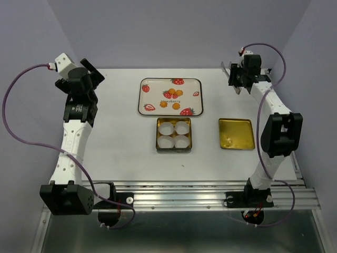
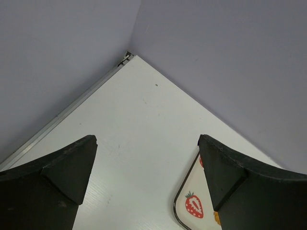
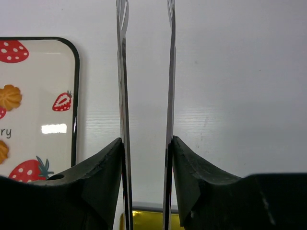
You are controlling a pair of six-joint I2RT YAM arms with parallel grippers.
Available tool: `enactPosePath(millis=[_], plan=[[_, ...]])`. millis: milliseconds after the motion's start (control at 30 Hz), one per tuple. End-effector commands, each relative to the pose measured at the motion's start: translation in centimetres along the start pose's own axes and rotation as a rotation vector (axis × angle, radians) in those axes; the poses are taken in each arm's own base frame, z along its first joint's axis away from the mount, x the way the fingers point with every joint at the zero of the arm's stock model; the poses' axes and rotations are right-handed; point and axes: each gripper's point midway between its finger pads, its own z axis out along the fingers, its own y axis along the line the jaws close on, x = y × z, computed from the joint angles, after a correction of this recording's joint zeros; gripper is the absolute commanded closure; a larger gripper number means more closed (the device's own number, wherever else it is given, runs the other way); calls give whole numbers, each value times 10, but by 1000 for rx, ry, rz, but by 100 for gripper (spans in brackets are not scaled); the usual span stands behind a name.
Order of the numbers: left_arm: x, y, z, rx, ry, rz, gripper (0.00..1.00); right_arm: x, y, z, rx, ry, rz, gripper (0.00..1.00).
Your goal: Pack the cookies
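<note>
Four small orange-yellow cookies (image 1: pixel 172 99) lie in the middle of a strawberry-printed tray (image 1: pixel 158 87) at the back of the table. In the right wrist view two cookies (image 3: pixel 8 97) show at the left edge. My left gripper (image 1: pixel 93 71) is open and empty above the table's far left, left of the tray (image 2: pixel 189 191). At the far right, away from the tray, my right gripper (image 1: pixel 237 76) is shut on metal tongs (image 3: pixel 123 72). The tong blades stand apart with nothing between them.
A square gold tin (image 1: pixel 157 136) with four white paper cups (image 1: pixel 167 128) sits just in front of the tray. Its gold lid (image 1: pixel 236 133) lies to the right, below the right gripper. Lilac walls close in the back and sides.
</note>
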Motion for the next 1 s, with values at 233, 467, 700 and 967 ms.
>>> enactPosePath(millis=[233, 467, 700, 967], plan=[[-11, -4, -11, 49, -44, -43, 1, -6, 95, -45, -290, -30, -219, 50], [1, -7, -3, 61, -13, -27, 1, 20, 149, -34, -358, 47, -314, 50], [5, -9, 5, 58, -2, -9, 1, 39, 180, -20, -397, 115, -389, 48], [-2, -10, 8, 42, -18, 9, 1, 51, 185, -9, -374, 160, -413, 46]])
